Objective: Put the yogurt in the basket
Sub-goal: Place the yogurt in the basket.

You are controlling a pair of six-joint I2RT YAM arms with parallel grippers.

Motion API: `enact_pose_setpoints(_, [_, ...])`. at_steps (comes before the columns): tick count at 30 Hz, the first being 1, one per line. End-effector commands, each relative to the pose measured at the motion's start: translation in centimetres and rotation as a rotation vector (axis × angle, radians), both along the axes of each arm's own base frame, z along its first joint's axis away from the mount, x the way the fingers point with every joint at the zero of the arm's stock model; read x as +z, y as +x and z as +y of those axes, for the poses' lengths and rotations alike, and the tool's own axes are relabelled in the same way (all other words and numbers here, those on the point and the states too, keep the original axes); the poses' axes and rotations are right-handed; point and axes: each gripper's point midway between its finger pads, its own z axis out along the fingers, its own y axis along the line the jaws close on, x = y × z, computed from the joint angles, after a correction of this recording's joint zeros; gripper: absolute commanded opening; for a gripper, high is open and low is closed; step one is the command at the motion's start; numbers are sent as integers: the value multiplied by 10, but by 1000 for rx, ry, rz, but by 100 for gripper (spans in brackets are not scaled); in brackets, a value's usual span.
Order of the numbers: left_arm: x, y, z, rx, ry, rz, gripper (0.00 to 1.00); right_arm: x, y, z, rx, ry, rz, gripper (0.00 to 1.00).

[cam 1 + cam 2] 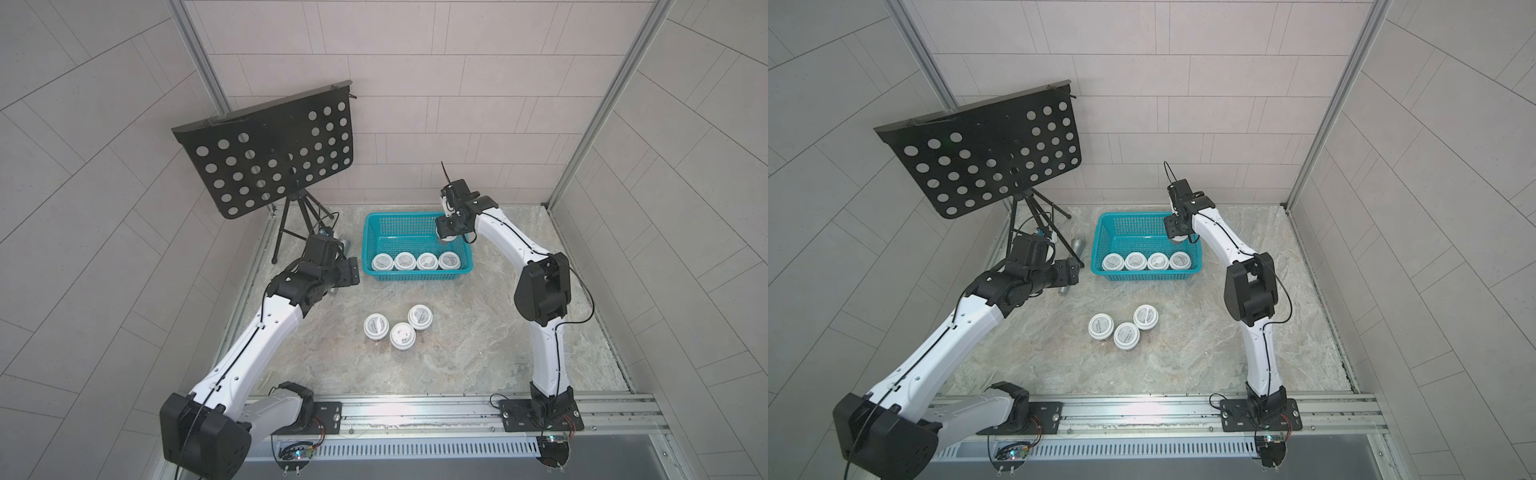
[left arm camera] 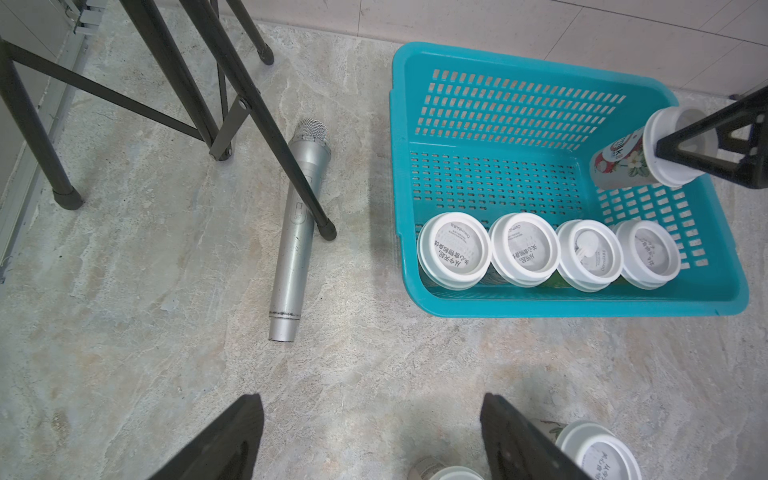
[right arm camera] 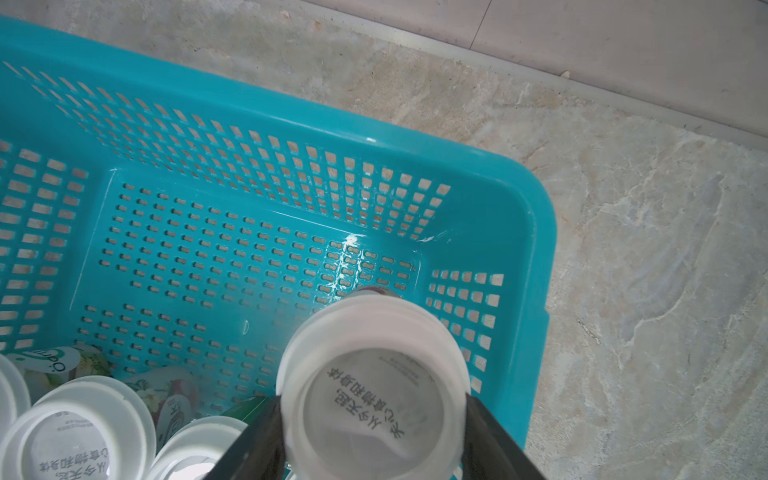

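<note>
The teal basket (image 1: 399, 215) (image 1: 1133, 215) stands at the back of the table. Several white-lidded yogurt cups (image 1: 405, 261) (image 1: 1136, 261) (image 2: 523, 247) stand in a row along its near wall. Three more yogurt cups (image 1: 402, 334) (image 1: 1126, 336) stand together on the table in front. My right gripper (image 3: 372, 419) is shut on the lid of another yogurt cup (image 3: 370, 374) (image 2: 623, 160). This cup hangs tilted over the basket's far right corner (image 3: 536, 216), above the mesh floor. My left gripper (image 2: 372, 401) is open and holds nothing, above the table left of the basket.
A silver microphone (image 2: 297, 224) (image 1: 1077, 247) lies on the table left of the basket, under a tripod leg (image 2: 307, 195). The black perforated music stand (image 1: 270, 153) rises at the back left. Walls close the back and both sides.
</note>
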Motion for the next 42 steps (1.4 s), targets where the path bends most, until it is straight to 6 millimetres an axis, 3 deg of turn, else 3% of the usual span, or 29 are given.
enact_pose_setpoints(1, [1,0,3,14,-8,-2,89,-5,3,-7,-14,-52,17,64])
enact_pose_setpoints(17, [0,0,3,13,-13,0,89,-39,20,-7,-43,-96,75,64])
enact_pose_setpoints(42, [-1,0,2,11,-14,9,89,-58,35,-16,-109,-101,94,69])
